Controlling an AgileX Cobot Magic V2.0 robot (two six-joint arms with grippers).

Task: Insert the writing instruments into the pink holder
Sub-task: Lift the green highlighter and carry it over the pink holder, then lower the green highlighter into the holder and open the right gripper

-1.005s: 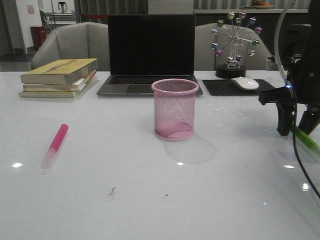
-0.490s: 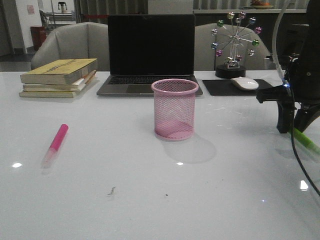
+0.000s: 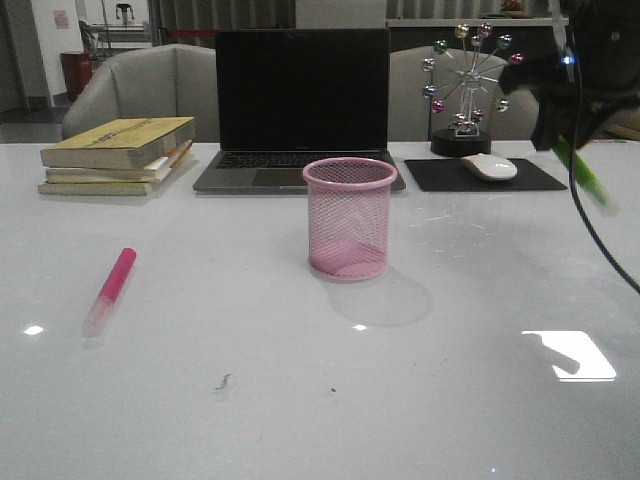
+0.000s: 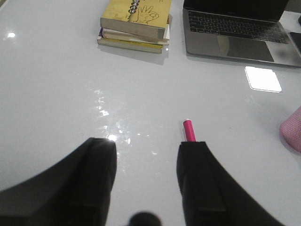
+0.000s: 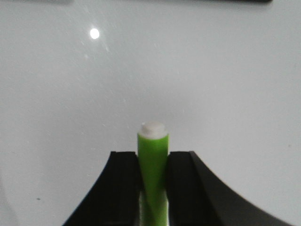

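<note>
Taking the pink holder (image 3: 350,218) as the landmark: the pink marker (image 3: 112,287) lay flat on the table (image 3: 200,400) well to its left and a little nearer the robot, untouched. In the left wrist view the left gripper (image 4: 146,160) hung over that marker (image 4: 189,130) with its jaws apart and nothing between them. The holder itself stood upright in front of the laptop (image 3: 303,105), its mouth open and nothing visible through its mesh.

Well to the holder's right and above its rim, the right gripper (image 3: 562,125) was clamped on the green marker (image 3: 585,180), which slanted down and away from it. The right wrist view showed the fingers (image 5: 124,181) pressed on both sides of the marker (image 5: 153,174), its pale end sticking out beyond them.

The step in hand appeared to be carrying the green marker to the holder. To do it well, the arm would need to bring the marker's lower end over the open mouth, turn it closer to upright, and lower it inside before letting go. The rim looked like the thing to avoid, since a light wire cup could tip if knocked.

The holder was round, fine wire mesh with a solid rim and base. Both markers were short, thick, smooth cylinders, likely plastic. The table was glossy white and threw back lamp glare.
</note>
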